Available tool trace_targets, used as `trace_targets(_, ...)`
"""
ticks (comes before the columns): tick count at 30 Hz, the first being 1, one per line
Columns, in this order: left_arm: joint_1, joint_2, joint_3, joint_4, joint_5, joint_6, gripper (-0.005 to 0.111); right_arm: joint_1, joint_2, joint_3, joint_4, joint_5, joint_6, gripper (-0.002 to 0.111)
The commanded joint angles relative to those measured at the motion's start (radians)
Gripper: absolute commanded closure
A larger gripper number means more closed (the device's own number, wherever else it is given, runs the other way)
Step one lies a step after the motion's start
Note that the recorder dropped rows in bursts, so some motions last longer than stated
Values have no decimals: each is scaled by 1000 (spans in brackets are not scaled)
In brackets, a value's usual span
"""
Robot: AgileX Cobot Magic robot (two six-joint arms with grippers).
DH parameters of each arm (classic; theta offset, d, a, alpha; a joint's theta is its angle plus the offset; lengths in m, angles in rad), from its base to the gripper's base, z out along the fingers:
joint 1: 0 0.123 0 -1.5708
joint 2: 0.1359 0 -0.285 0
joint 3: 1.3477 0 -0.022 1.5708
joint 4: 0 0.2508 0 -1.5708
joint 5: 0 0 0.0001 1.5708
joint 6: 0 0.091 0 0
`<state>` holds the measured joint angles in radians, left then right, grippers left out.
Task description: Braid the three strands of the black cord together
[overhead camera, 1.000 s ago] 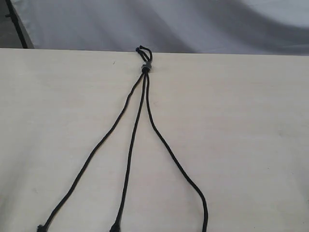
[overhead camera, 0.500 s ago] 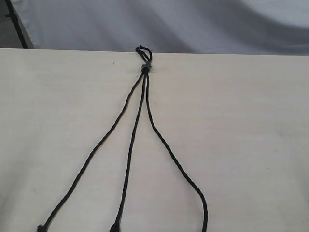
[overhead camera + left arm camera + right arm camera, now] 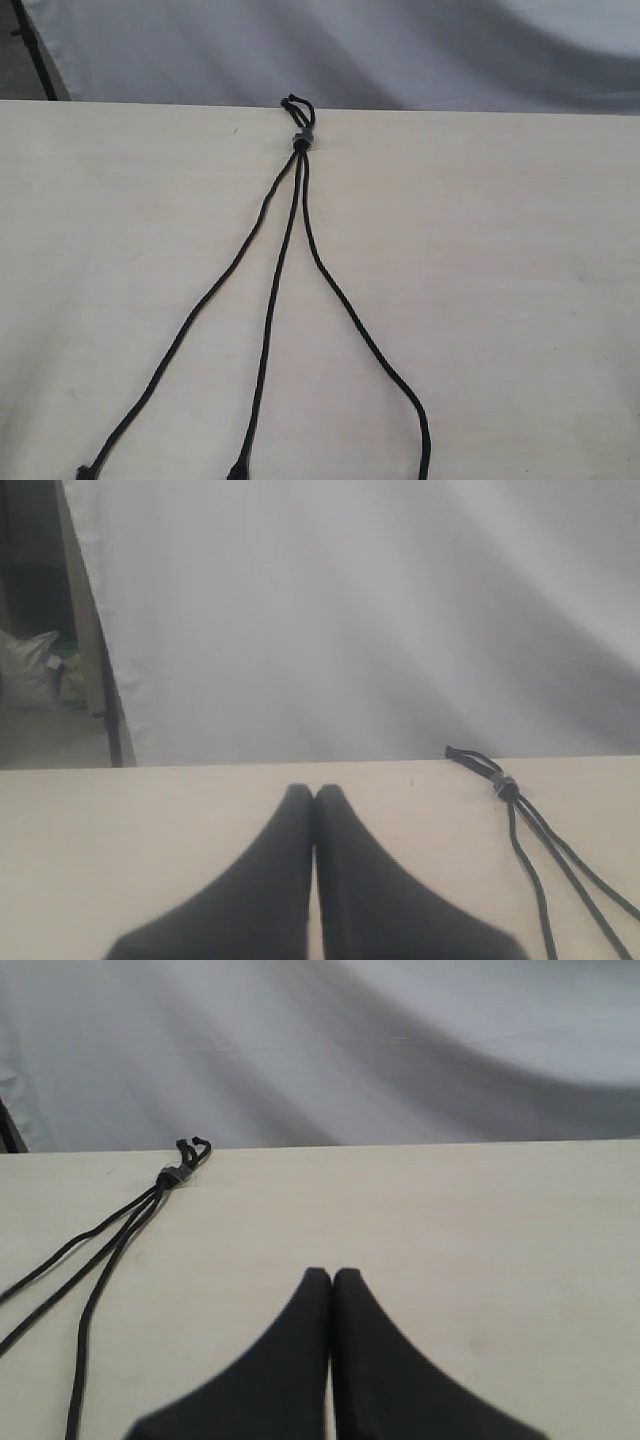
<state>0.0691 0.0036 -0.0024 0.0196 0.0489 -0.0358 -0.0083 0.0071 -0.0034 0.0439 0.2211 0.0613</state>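
Observation:
The black cord point(image 3: 300, 142) lies on the pale table, its grey band point(image 3: 303, 139) at the far edge with short loops point(image 3: 296, 104) above it. Three strands fan toward the near edge, uncrossed: the left strand point(image 3: 190, 320), the middle strand point(image 3: 270, 320) and the right strand point(image 3: 365, 340). Knotted tips show on the left and middle strands; the right strand's tip is cut off by the frame. Neither gripper appears in the exterior view. My left gripper point(image 3: 314, 792) is shut and empty, with the cord point(image 3: 505, 785) off to one side. My right gripper point(image 3: 332, 1276) is shut and empty, apart from the cord point(image 3: 175, 1175).
The pale wooden table point(image 3: 500, 280) ends at a far edge against a grey-white cloth backdrop point(image 3: 400, 50). A dark post point(image 3: 35, 50) stands at the back left corner.

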Motion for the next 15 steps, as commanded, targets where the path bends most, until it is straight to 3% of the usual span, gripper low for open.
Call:
trace_targets(1, 1, -4, 2, -9, -215, -57, 106, -7, -7, 3, 34, -155, 6, 108)
trace_targets(5, 1, -4, 2, -5, -646, -384, 106, -7, -7, 3, 207, -442, 11, 108)
trace_targets(7, 1, -4, 2, 4, -879, -396, 107, -7, -7, 3, 240, -640, 48, 108)
trace_targets(8, 1, -4, -20, 4, -879, -371, 107, -7, -7, 3, 221, -666, 48, 108)
trace_targets(11, 1, 71, -152, -5, -694, -231, 107, -7, -7, -76, 124, -605, 76, 108)
trace_targets(15, 1, 296, -345, 63, -379, -319, 107, -7, 128, -235, -74, -429, 234, 108)
